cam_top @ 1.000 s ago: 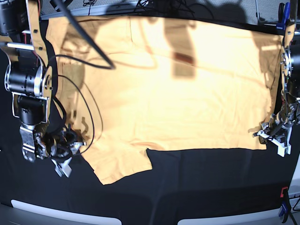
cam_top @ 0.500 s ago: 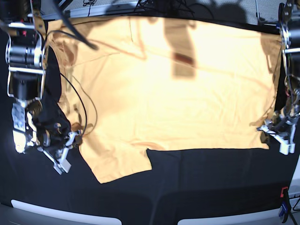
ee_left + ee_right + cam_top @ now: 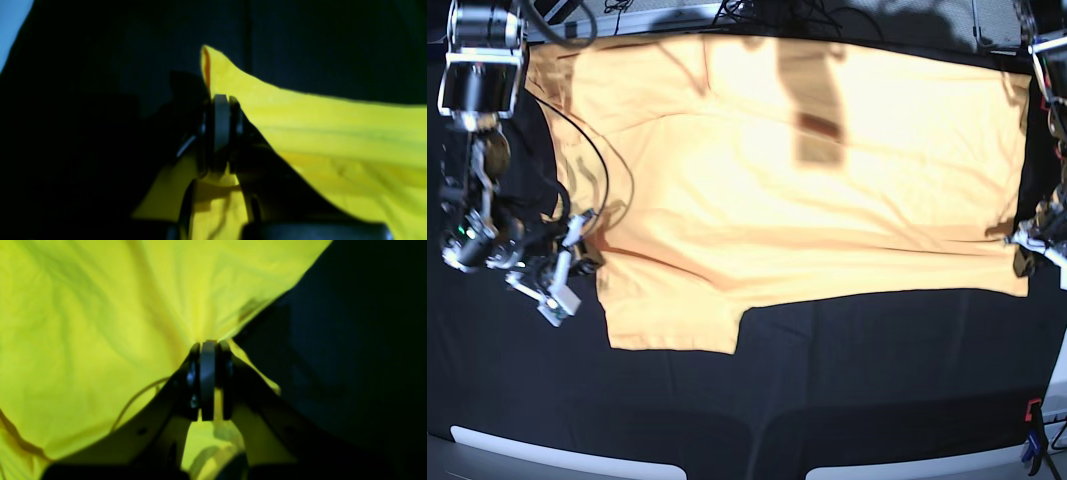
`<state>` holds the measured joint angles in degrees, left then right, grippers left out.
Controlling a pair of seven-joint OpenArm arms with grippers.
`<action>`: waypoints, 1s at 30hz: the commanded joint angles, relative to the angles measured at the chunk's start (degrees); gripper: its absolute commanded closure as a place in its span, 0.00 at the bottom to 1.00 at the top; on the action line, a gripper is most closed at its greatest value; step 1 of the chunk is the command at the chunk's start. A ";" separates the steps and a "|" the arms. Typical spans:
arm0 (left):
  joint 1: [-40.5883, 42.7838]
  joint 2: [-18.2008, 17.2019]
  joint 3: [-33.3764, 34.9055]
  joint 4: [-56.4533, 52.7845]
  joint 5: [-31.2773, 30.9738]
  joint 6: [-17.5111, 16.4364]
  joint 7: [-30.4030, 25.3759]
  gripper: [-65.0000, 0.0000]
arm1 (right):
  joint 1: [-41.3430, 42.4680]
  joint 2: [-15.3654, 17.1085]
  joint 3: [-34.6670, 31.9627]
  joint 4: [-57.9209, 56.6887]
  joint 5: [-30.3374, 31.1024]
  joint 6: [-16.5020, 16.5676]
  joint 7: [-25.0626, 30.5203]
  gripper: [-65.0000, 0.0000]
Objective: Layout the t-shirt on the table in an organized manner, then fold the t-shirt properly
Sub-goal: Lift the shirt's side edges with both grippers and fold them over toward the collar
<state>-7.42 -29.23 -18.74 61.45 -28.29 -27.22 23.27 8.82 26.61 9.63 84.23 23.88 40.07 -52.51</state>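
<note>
Black cloth is covering the table [image 3: 847, 400], which is filling nearly the whole base view and running well past the shirt on its near side. Lying on the table, the shirt [image 3: 807, 170] is spreading wide and mostly flat across the far half, its back edge reaching almost to the table's far edge. One sleeve is sticking out toward the near side at the shirt's end where my right arm is working. Shallow creases are running lengthwise through the shirt's middle, and a dark shadow patch is falling on its upper centre.

I am holding the shirt at both ends. My right gripper [image 3: 577, 250] is sitting at the shirt's edge just above that sleeve; in the right wrist view its jaws are pressing together on a bunched pinch of cloth [image 3: 207, 350], with the shirt [image 3: 100, 323] fanning out from the pinch. My left gripper [image 3: 1032, 235] is sitting at the shirt's opposite near corner; in the left wrist view it [image 3: 221, 110] is pinching the shirt's hem [image 3: 333, 126], whose corner is rising in a small peak above the tips.
</note>
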 commanded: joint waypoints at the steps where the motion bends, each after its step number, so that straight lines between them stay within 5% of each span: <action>1: -0.15 -1.27 -0.42 2.27 -0.76 -0.24 -0.90 1.00 | -0.11 1.16 1.70 3.02 0.79 -0.07 0.37 1.00; 13: 10.73 -1.22 -3.69 14.36 -1.03 -0.22 0.85 1.00 | -17.73 0.61 16.70 20.20 4.96 -0.07 0.02 1.00; 18: 14.82 -1.25 -8.90 17.29 -6.49 -1.99 5.18 1.00 | -24.20 0.52 22.38 25.97 8.46 -0.07 -0.63 1.00; 30: 24.13 -1.25 -11.28 19.28 -6.67 -2.99 5.75 1.00 | -34.14 0.50 24.59 29.70 8.07 -0.07 -0.61 1.00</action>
<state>17.02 -29.21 -29.32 79.75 -34.50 -30.48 30.26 -25.61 26.04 33.54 112.99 31.57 40.16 -53.95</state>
